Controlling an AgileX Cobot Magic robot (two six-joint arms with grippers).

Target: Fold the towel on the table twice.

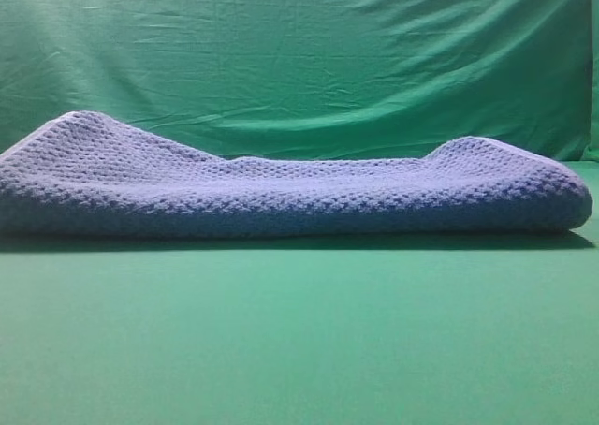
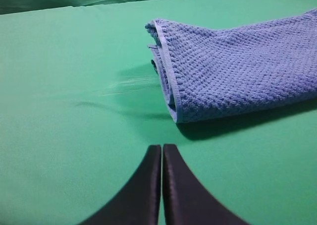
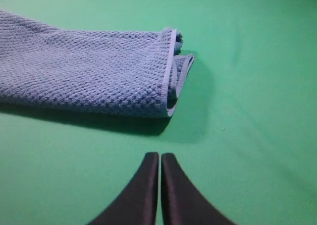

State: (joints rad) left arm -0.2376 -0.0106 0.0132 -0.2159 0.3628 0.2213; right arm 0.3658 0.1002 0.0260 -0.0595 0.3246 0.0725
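Observation:
The grey-blue waffle-knit towel (image 1: 281, 196) lies folded in a long low band across the green table (image 1: 299, 341), its rounded fold facing the exterior high view. In the left wrist view its left end (image 2: 233, 71) shows layered pale hems. In the right wrist view its right end (image 3: 89, 71) shows the same. My left gripper (image 2: 162, 150) is shut and empty, above the table a little short of the towel's left end. My right gripper (image 3: 159, 158) is shut and empty, short of the towel's right end. Neither gripper shows in the exterior high view.
A wrinkled green cloth backdrop (image 1: 309, 60) hangs behind the table. Bare green table surface lies in front of the towel and beside both of its ends (image 2: 59, 86) (image 3: 257, 76).

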